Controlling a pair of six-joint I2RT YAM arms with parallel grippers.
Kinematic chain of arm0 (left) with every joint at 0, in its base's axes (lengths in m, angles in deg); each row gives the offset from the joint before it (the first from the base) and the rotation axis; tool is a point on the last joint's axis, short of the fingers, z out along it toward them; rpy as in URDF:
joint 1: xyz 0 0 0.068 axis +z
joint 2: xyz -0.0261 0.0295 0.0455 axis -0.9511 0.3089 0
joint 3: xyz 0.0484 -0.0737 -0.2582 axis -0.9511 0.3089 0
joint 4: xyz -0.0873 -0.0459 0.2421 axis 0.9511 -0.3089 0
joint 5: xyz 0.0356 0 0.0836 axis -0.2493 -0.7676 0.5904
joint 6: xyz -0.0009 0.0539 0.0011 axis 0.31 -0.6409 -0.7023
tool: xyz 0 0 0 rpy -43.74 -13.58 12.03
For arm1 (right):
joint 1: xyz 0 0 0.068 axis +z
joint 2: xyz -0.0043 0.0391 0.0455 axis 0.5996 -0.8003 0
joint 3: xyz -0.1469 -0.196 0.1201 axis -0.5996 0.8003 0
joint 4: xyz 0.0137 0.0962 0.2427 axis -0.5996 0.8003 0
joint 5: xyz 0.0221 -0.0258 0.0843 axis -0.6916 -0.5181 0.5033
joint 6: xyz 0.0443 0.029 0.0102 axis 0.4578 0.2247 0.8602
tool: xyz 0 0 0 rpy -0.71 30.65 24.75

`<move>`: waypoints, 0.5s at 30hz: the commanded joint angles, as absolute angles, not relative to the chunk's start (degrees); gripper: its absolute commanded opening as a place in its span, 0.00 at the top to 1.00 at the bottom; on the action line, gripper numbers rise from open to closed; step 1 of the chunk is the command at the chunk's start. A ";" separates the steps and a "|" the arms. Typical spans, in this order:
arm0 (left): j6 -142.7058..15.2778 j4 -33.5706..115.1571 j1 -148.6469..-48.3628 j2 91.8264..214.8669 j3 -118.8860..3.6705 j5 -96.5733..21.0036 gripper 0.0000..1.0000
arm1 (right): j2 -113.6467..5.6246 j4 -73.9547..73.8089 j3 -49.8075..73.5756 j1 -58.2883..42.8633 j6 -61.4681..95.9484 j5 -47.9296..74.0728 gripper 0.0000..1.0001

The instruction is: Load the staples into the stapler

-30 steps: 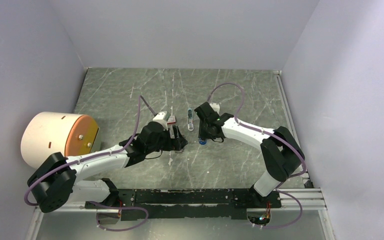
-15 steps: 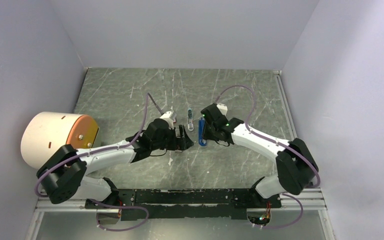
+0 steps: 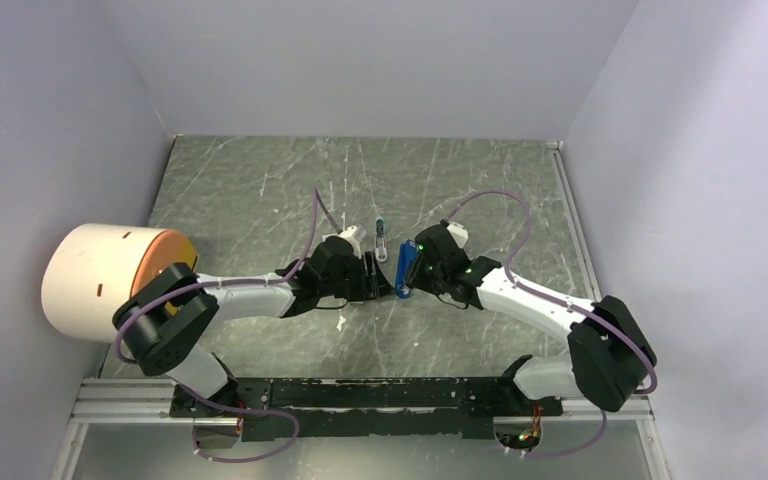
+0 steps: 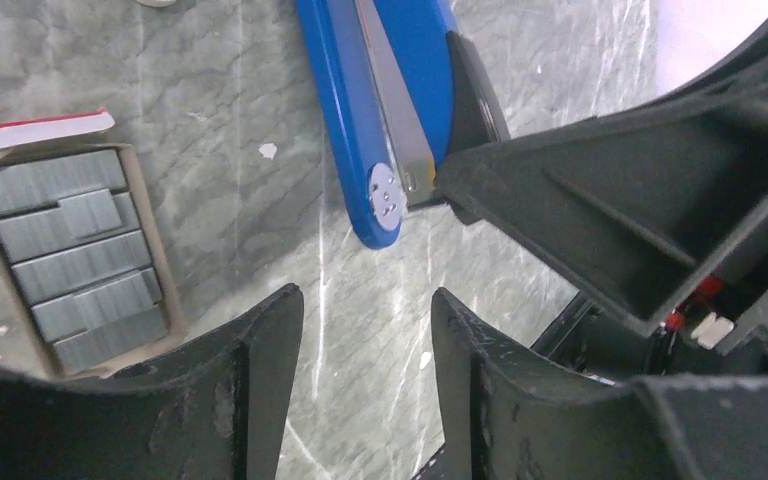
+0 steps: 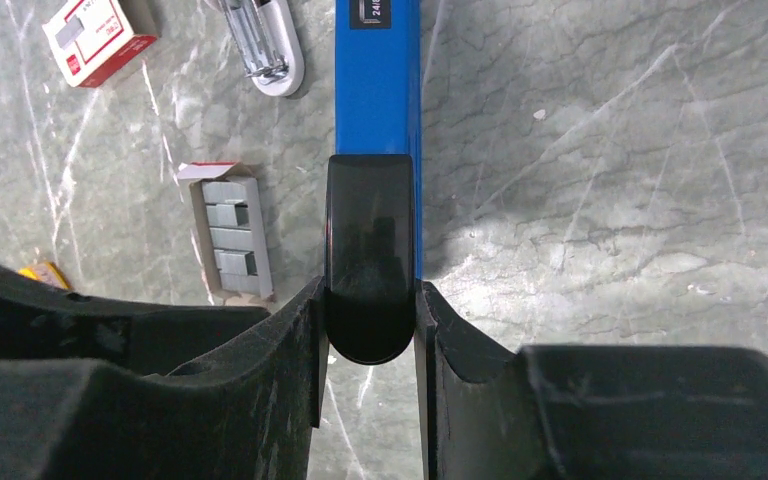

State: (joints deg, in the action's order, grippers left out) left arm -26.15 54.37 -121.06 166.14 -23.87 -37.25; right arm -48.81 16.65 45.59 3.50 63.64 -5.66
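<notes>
Mid-table, nearest the arms, the right gripper (image 5: pixel 370 310) is clenched on the black rear end of the stapler (image 5: pixel 378 90), whose blue body points away from its fingers; I judge it is held this way to steady it and turn its metal rail toward the other arm; whether it rests on the table (image 3: pixel 260 180) or hangs just above it I cannot tell. Just left of it the left gripper (image 4: pixel 365 380) stands released, its jaws apart with only bare table between them; it hovers near the stapler's rounded tip and the staples (image 4: pixel 65 250), likely closing in on the stapler. The staples lie as several grey strips side by side in an open cardboard tray (image 4: pixel 158 262), near the stapler but apart from it; none looks loaded yet. Toward the far edge lie a pale blue-grey piece (image 5: pixel 270 50) and a red-and-white box (image 5: pixel 100 40); its contents are hidden. At the left edge stands a big white drum (image 3: pixel 90 275).
</notes>
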 commanded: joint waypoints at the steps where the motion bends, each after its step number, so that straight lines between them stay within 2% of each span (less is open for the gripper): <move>1: -21.12 63.51 -121.55 168.45 -24.16 -38.76 0.46 | -46.35 11.17 47.51 3.55 67.02 -4.16 0.84; 8: -20.14 65.18 -122.13 171.75 -25.44 -37.08 0.45 | -44.76 10.67 48.41 3.59 66.90 -3.57 0.84; 15: -20.47 68.47 -122.20 174.96 -25.26 -39.66 0.64 | -44.41 10.62 48.28 3.59 66.76 -3.19 0.85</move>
State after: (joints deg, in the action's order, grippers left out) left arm -20.47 64.01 -121.78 173.49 -24.07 -37.80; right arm -46.03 13.75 48.43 3.52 65.73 -3.04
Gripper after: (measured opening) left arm 0.397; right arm 0.355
